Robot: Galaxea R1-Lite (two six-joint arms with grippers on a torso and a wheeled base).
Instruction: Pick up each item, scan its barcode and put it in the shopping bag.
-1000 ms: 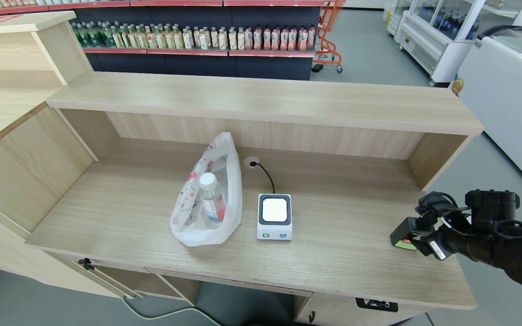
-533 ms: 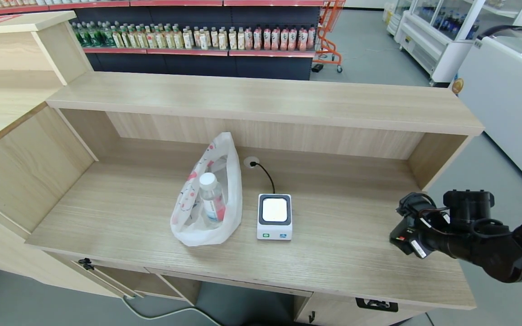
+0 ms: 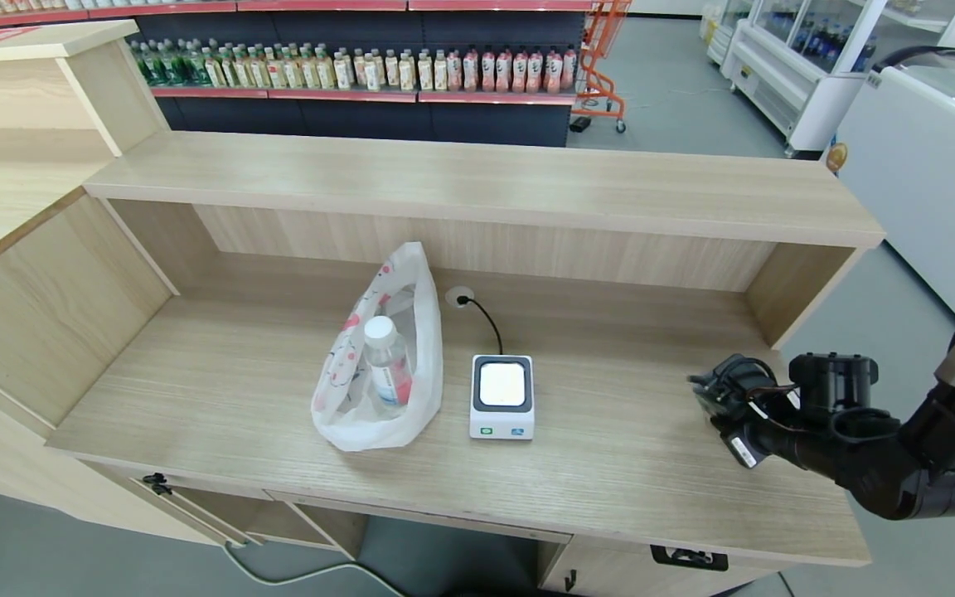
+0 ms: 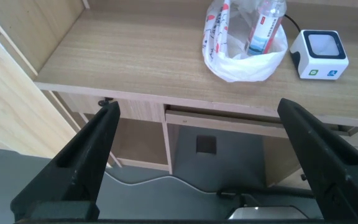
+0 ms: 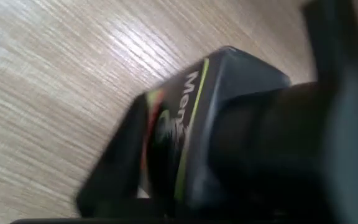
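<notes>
About to grip a small black box [image 5: 216, 106] with a green stripe along one edge, the right gripper [image 3: 711, 396] sits over the right-hand part of the desk [image 3: 237, 390]. Its jaws are closing onto the box. On the right wrist view the box lies close over the wood grain, and I cannot tell whether it touches the surface. On the head view the box is mostly hidden by the gripper's dark body.

The scanner [image 3: 502, 396], a white block with a pale square window facing up, stands well apart from the box, toward my left, near the middle of the desk. A black cable [image 3: 487, 319] runs from its back to a round grommet in the desk. Just beside the scanner, on its left, is the shopping bag [image 3: 424, 332], white plastic with red print, mouth open. A clear bottle [image 3: 386, 365] with a white cap and a red label stands inside it, leaning a little.

The left gripper [image 4: 197, 112] hangs out in front of the desk's near edge and above the top, jaws spread wide. Its camera looks down at the bag, bottle and scanner.

A raised counter ledge [image 3: 477, 182] runs behind the desk. Beyond it are shelves of bottled drinks [image 3: 361, 70], an orange cart [image 3: 602, 58] and white freezer cabinets [image 3: 925, 166].
</notes>
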